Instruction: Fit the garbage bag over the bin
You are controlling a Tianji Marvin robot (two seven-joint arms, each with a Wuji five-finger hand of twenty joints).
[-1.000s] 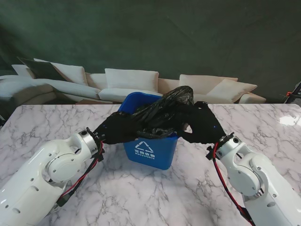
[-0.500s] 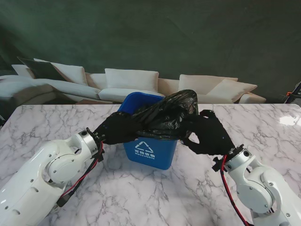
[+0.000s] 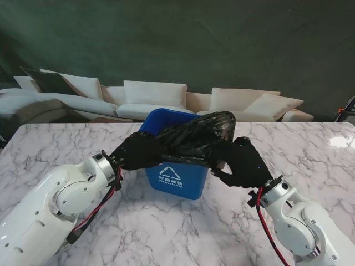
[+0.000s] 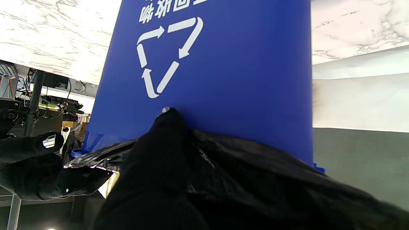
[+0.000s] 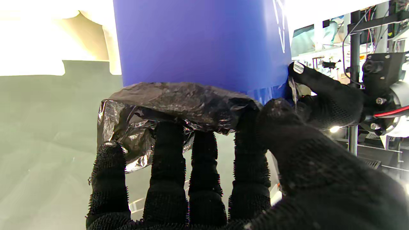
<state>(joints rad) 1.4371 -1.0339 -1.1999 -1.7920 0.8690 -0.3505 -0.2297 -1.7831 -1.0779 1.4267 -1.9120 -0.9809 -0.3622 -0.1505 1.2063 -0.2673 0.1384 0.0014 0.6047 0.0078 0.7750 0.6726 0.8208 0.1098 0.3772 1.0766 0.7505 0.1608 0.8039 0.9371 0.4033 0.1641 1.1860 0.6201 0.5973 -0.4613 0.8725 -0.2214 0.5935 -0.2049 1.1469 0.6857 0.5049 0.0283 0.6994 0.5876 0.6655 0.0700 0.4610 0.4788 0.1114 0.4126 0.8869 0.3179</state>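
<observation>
A small blue plastic recycling bin [image 3: 178, 166] with a white arrow triangle on its front stands upright near the middle of the white marble-patterned desk [image 3: 166, 233]. A crinkled black plastic garbage bag [image 3: 194, 138] lies bunched across its open top, covering the nearer and right-hand parts of the rim while the far left corner of the bin shows bare blue. The left robot hand [image 3: 138, 152], in a black knit glove, is at the bin's near left side with its fingers closed on the bag's edge; its wrist camera shows a gloved finger [image 4: 167, 127] pressing against the blue front wall, with the bag film [image 4: 255, 166] gathered over the hand. The right robot hand [image 3: 241, 163], gloved the same, is at the bin's near right corner, part open at the bag: in its wrist view the fingers [image 5: 166, 166] reach up into the folded film [image 5: 179, 102] that wraps over the bin's rim [image 5: 268, 94], and the thumb lies against it. Behind the desk stands a row of pale sofas [image 3: 155, 97].
</observation>
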